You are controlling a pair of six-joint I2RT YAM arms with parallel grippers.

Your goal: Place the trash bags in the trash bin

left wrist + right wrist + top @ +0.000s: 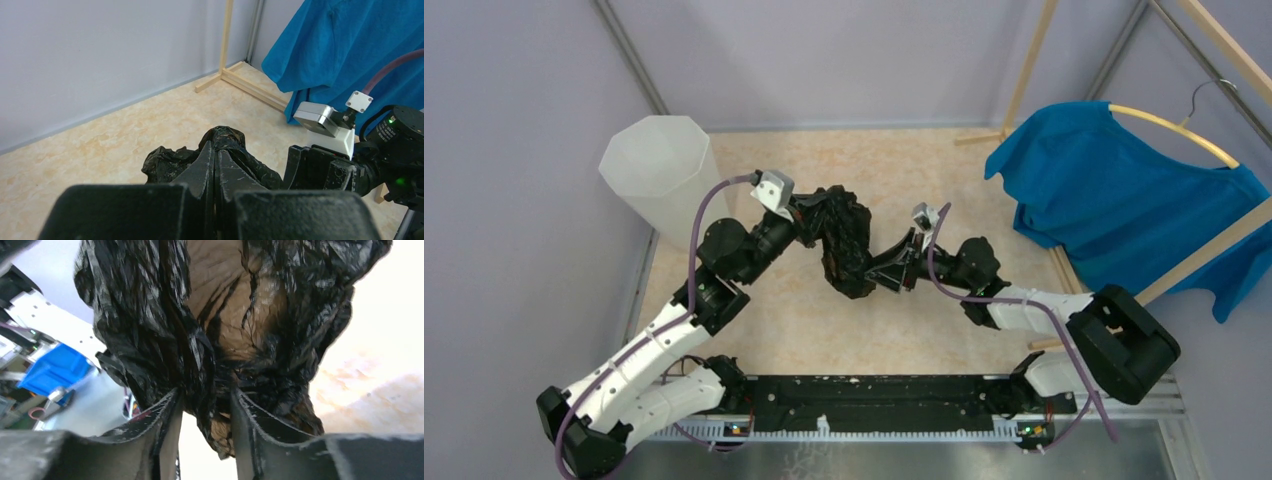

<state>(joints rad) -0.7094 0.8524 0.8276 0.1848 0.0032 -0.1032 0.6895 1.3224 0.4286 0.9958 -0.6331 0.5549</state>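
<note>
Here, the bag (pixel 844 240) is held over the desk (pixel 774 330), right of the bin (pixel 659 165). The left tool (pixel 215 150) is clamped shut on it; the right tool (pixel 205 395) stands half open astride a fold, which should be pinched fully before lifting.

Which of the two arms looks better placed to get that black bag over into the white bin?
Likely the left arm. The left gripper is shut on the trash bag, and the trash bin stands just beside that arm. The right gripper merely straddles the bag's lower end, farther from the bin.
</note>
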